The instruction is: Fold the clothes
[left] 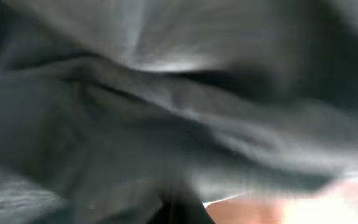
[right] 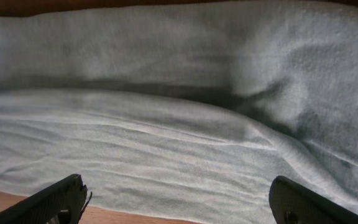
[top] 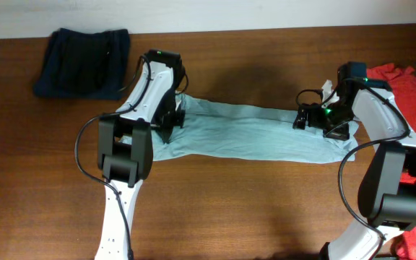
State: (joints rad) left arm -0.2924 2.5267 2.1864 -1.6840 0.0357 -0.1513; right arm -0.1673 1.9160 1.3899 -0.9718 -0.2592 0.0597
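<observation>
Pinching grey-blue T-shirt (top: 244,133): left claw (top: 176,118); right claw (right: 178,200) spread wide above it.

A pale grey-blue shirt (top: 244,133) is pictured on a brown wood-grain table (top: 251,209). A dark navy garment (top: 83,63) is seen left of it, a red shirt (top: 410,87), printed in white, right of it.
</observation>
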